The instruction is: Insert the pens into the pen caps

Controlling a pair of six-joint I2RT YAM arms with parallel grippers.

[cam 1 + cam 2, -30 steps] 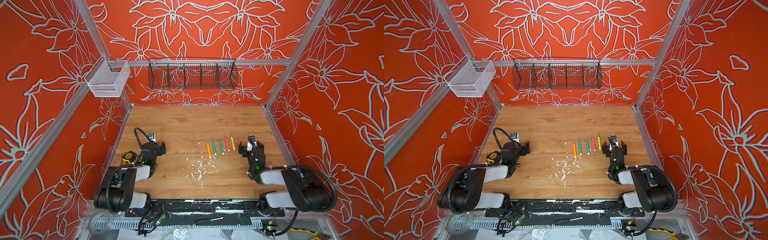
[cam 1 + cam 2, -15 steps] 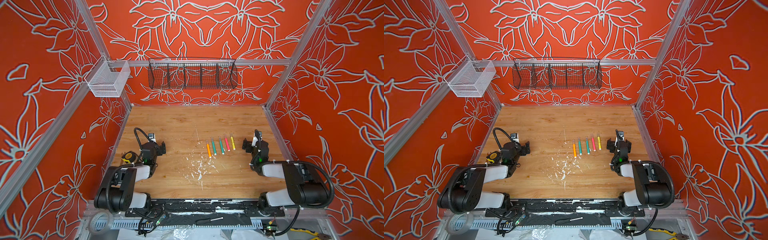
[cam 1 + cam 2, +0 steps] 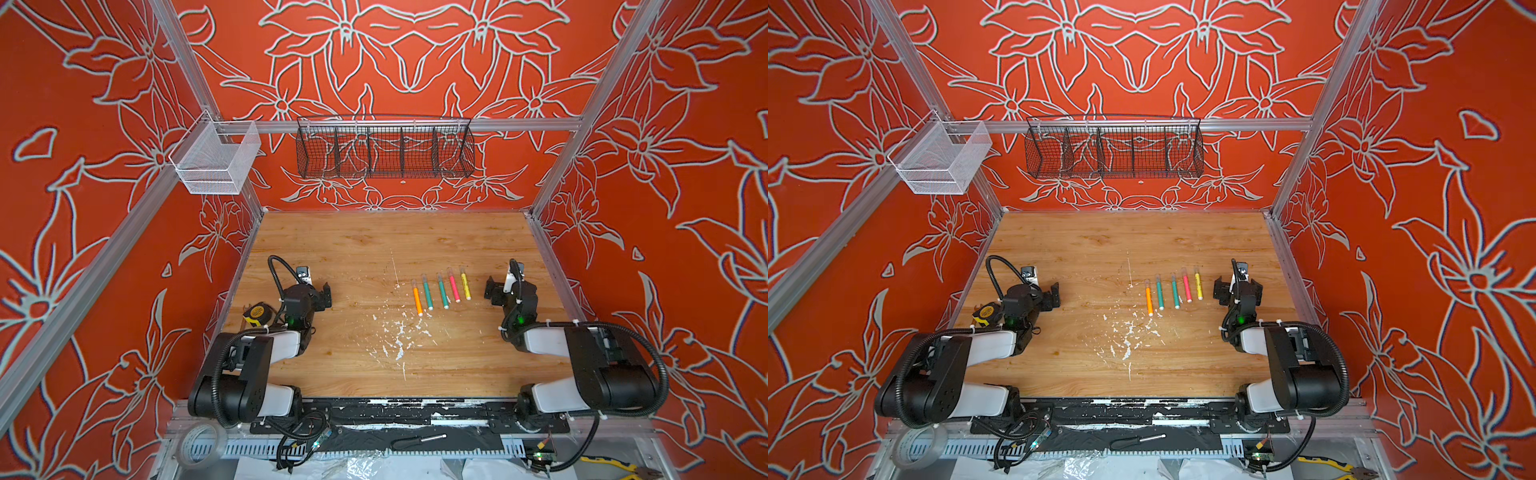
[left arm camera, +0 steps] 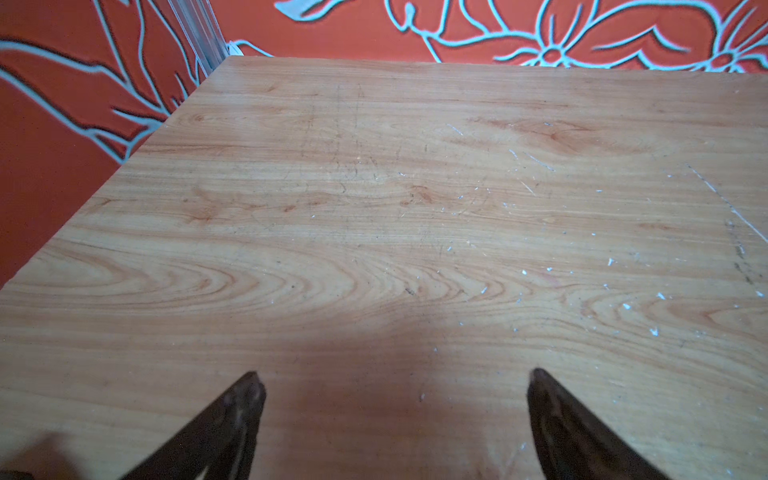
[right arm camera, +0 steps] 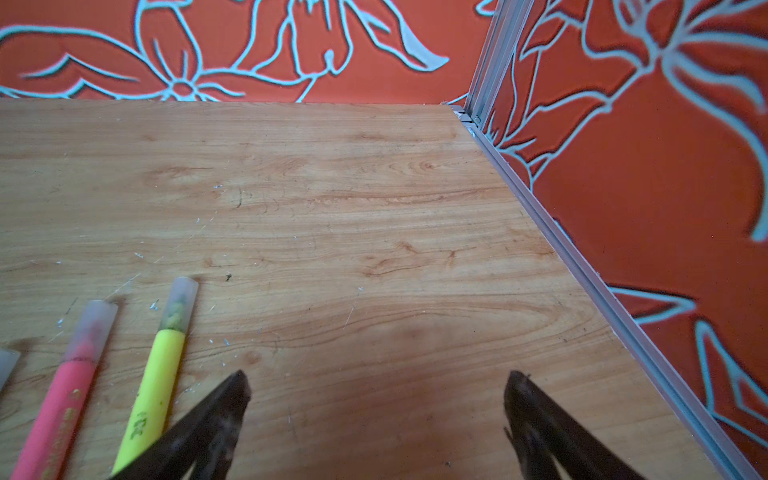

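Five capped pens [image 3: 443, 292] lie rowed near the right end effector [image 5: 380, 380]

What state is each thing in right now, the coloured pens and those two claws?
yellow pen, capped, lying flat
pink pen, capped, lying flat
orange pen, lying flat, looks capped
two teal pens, lying flat, look capped
left gripper, open, empty
right gripper, open, empty

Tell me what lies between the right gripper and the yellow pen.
Only bare wooden table: in both top views an empty strip separates the open right gripper from the yellow pen.
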